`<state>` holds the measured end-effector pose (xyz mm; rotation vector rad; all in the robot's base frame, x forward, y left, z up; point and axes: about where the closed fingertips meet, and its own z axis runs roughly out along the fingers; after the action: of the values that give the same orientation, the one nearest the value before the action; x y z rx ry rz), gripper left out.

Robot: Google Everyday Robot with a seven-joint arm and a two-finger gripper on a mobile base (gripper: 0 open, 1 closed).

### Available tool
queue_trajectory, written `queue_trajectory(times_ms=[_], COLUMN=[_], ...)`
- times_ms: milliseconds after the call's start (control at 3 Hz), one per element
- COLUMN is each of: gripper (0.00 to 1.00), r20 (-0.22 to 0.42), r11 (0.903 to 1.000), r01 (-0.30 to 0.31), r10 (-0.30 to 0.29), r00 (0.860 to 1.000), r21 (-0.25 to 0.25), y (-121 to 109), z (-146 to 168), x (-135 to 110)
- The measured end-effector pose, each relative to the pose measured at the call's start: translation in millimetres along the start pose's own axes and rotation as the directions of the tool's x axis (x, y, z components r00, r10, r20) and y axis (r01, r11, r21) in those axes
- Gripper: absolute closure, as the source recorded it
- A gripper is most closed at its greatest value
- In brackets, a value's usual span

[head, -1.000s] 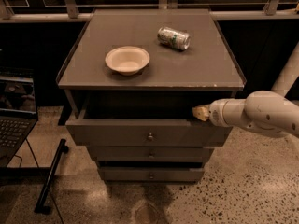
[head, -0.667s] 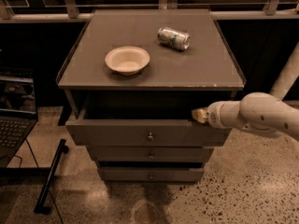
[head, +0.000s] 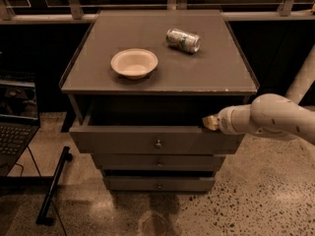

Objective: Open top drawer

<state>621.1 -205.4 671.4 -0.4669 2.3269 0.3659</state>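
Looking down on a grey tabletop (head: 197, 73) carrying a bowl (head: 134, 63) and a tipped can (head: 183, 40). Holding the hand (head: 210, 122) at the right end of the top drawer (head: 123, 140), just behind its front's upper edge; jaws open or closed cannot be told. Sitting partly drawn out toward the near side, front running left to right, knob (head: 158, 144) lying left of the hand and nearer.

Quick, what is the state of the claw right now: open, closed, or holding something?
Claw: at the right end of the pulled-out top drawer, by its upper front edge; open or closed cannot be told.
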Motion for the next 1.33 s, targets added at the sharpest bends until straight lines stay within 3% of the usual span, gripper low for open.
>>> queue_trajectory(times_ms=[333,1333], gripper=[1.00,1.00], r20=[-0.040,-0.064], r11=[1.0000,0.9996], r01=[-0.005,-0.029], r10=[0.006,0.029], r00=[0.999,0.998], r21=[0.005,-0.005], y=[-2,0], z=[-5,-16], x=[7,15])
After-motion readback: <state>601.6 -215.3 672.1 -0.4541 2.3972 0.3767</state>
